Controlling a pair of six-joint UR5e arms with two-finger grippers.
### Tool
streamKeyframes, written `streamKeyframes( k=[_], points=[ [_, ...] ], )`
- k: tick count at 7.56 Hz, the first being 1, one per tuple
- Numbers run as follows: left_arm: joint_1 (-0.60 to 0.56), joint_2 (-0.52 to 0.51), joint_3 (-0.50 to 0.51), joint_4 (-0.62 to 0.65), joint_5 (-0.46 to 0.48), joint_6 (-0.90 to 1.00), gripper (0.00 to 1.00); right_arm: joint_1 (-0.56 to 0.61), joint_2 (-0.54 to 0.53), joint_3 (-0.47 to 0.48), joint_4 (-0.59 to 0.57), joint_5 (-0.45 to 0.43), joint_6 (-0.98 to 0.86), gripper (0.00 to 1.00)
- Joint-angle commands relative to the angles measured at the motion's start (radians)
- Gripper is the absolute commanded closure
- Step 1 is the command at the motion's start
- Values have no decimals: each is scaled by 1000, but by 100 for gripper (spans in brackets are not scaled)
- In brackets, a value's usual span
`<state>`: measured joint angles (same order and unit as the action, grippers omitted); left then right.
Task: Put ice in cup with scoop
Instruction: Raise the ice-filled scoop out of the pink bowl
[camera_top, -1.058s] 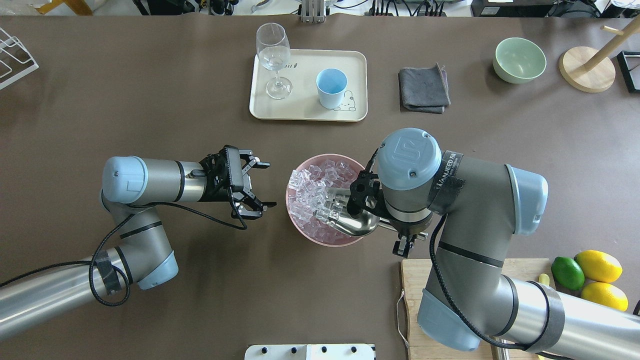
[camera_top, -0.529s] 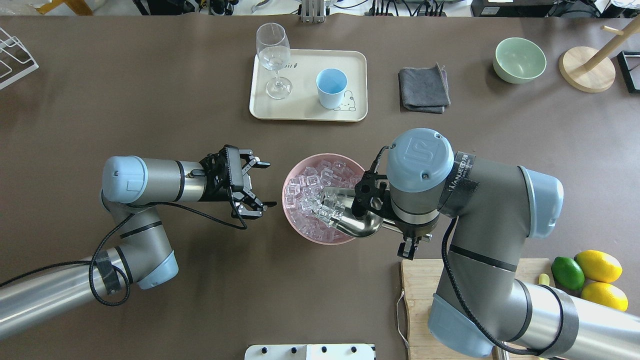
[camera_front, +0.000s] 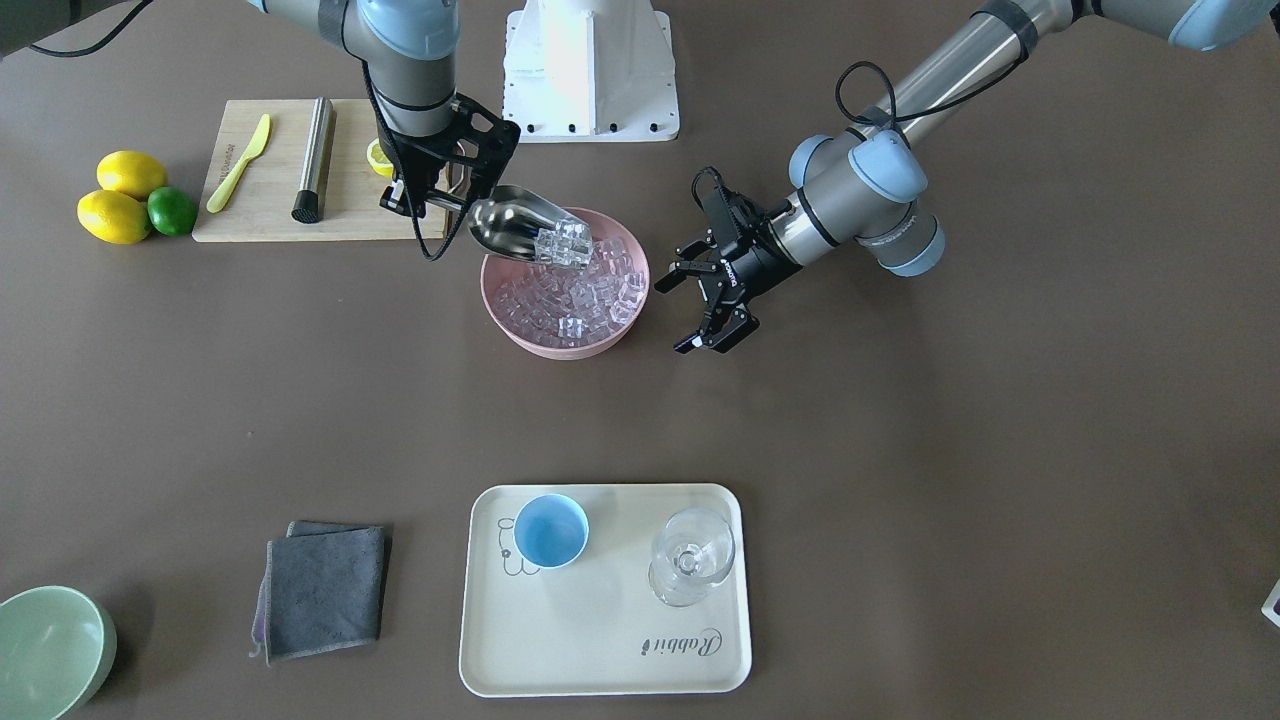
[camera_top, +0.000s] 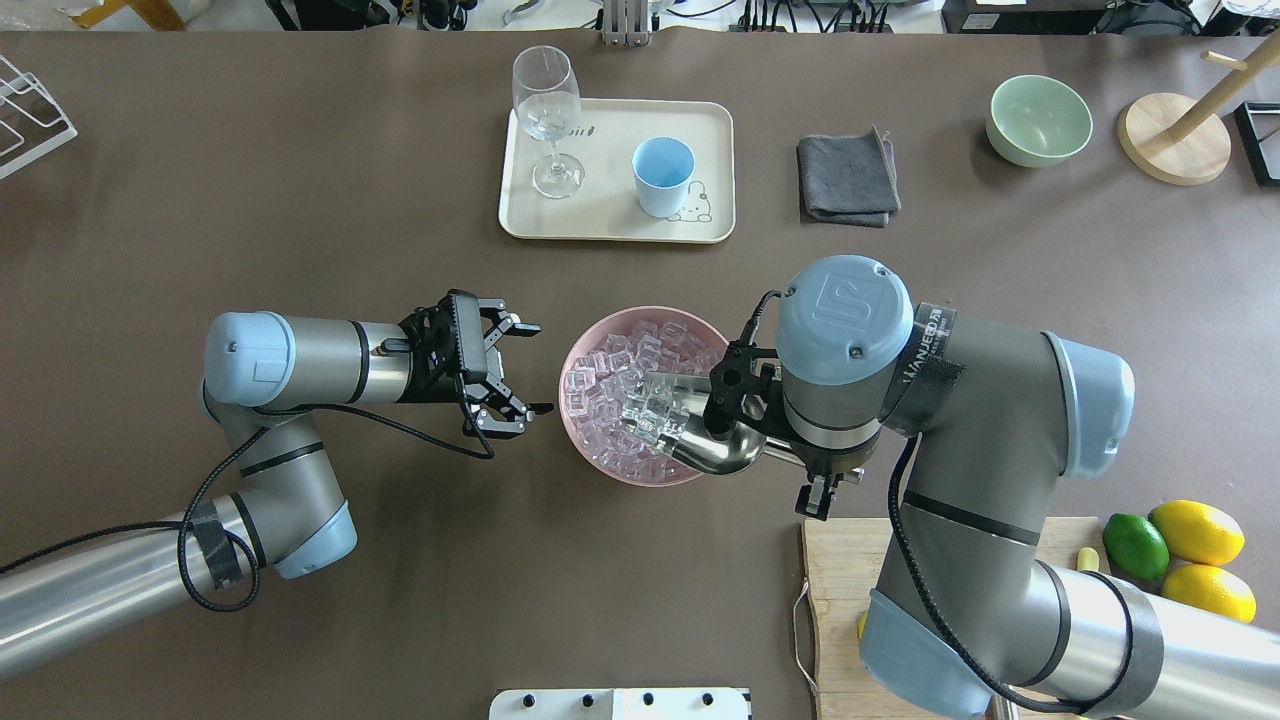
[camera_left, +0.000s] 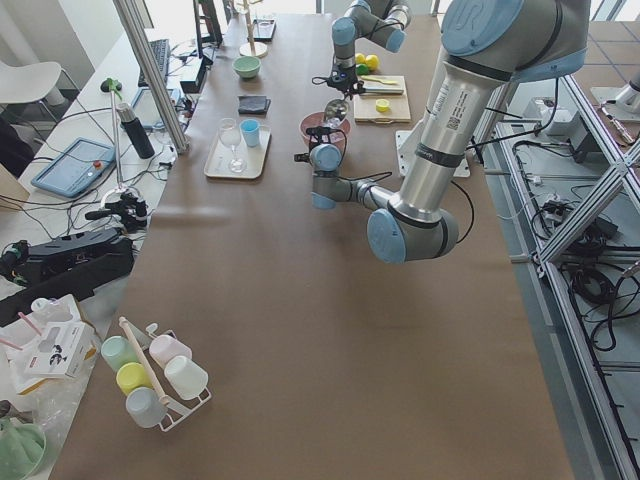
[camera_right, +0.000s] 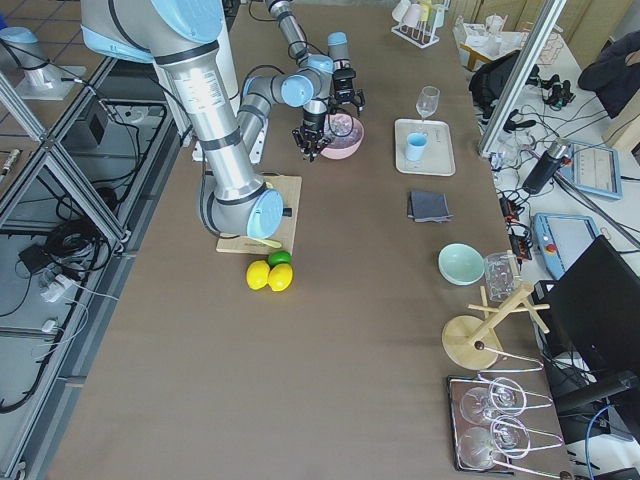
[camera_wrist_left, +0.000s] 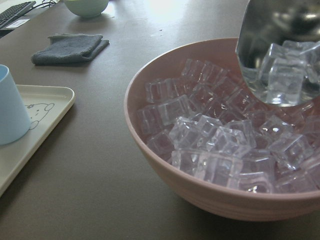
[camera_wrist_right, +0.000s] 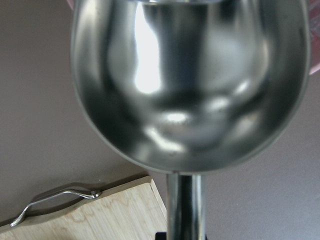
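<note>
My right gripper (camera_front: 425, 197) is shut on the thin handle of the steel scoop (camera_front: 510, 228). The scoop's trough (camera_top: 712, 450) holds several ice cubes (camera_front: 562, 243) and hangs tilted over the near-right rim of the pink bowl (camera_top: 566, 400). More ice (camera_top: 620, 385) fills that bowl. In the right wrist view the scoop's shiny underside (camera_wrist_right: 190, 85) fills most of the picture. My left gripper (camera_top: 540, 367) is open and empty, just left of the bowl, level with its wall (camera_wrist_left: 200, 195). The light-blue cup (camera_top: 663, 175) stands upright and empty on the cream tray (camera_top: 610, 228).
A stemmed glass (camera_top: 546, 115) shares the tray. A grey cloth (camera_top: 848, 180) and pale green bowl (camera_top: 1038, 120) lie to its right. By my right arm lies a wooden board (camera_front: 270, 170) with a steel cylinder (camera_front: 312, 158) and yellow knife (camera_front: 238, 163), beside lemons (camera_front: 115, 200) and a lime (camera_front: 172, 210).
The right arm has kept the scoop nearly still with ice cubes in it. The pink bowl has slid slightly toward the left gripper. The left arm has stayed still.
</note>
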<state>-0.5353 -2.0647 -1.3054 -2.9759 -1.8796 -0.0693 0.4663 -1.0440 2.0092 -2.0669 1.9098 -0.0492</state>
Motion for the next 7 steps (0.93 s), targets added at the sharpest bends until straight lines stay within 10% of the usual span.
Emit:
streamKeyframes(
  k=[1,7],
  points=[
    [-2,0,0,0,-1,-1,2,2,-1,23,1,1,0,100],
    [-3,2,0,0,-1,5,2,94,-86,65,256,67,89,100]
  ],
)
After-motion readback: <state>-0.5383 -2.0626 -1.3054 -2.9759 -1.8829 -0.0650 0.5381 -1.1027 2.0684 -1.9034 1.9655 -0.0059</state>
